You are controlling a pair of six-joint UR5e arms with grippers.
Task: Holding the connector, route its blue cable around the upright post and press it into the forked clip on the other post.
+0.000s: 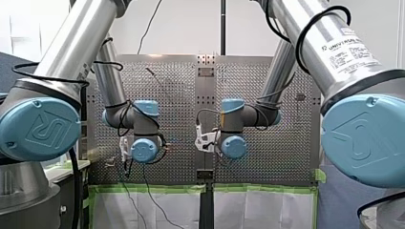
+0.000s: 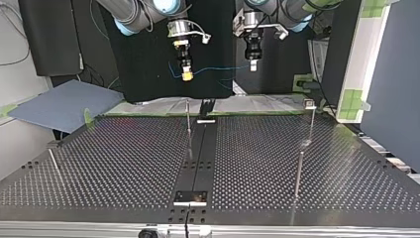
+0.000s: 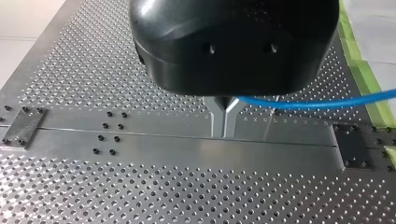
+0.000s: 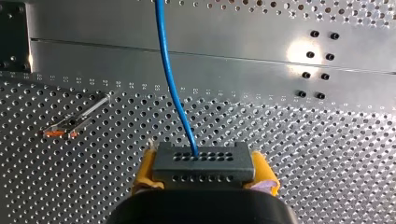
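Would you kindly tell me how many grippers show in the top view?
2. My right gripper is at the view's left, holding the connector; my left gripper is at its right. None seems hidden.

Silver arm tubes, pale-blue joint caps, looped black cables.

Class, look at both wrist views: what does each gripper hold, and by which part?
My right gripper holds the connector by its two ends, between yellow pads. My left gripper has the cable between its shut fingers, partway along.
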